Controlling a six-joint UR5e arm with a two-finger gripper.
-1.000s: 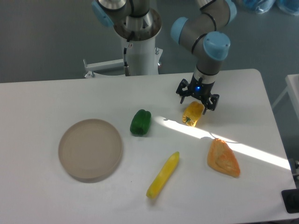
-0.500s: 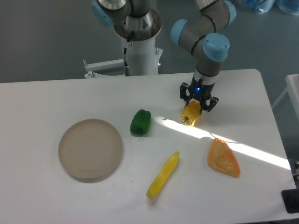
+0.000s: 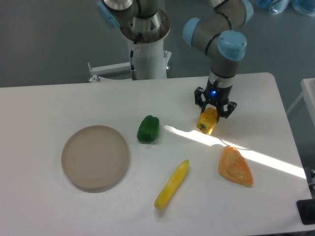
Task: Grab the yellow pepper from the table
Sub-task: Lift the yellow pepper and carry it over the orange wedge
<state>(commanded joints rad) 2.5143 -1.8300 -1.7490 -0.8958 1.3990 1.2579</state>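
Black gripper (image 3: 213, 111) fingers close in on the upper end of the yellow pepper (image 3: 207, 121), one on each side, so the jaws are drawn narrow and have the pepper between them. A small blue light glows on the wrist above. The pepper is stubby and glossy, yellow-orange, tilted with its lower end pointing down and to the left; its top is hidden behind the fingers, and whether its bottom touches the table (image 3: 59, 108) cannot be told. It sits at the far right part of the white matte tabletop, at the head of a bright strip of sunlight. Just below and to the right lies a flat orange wedge (image 3: 235, 166) with a rough surface. Farther left are a long slender pale-yellow vegetable (image 3: 172, 183), a small glossy green pepper (image 3: 147, 129) and a round, shallow, beige plate (image 3: 95, 157). The arm's grey and light-blue joints are cut off at the upper edge.
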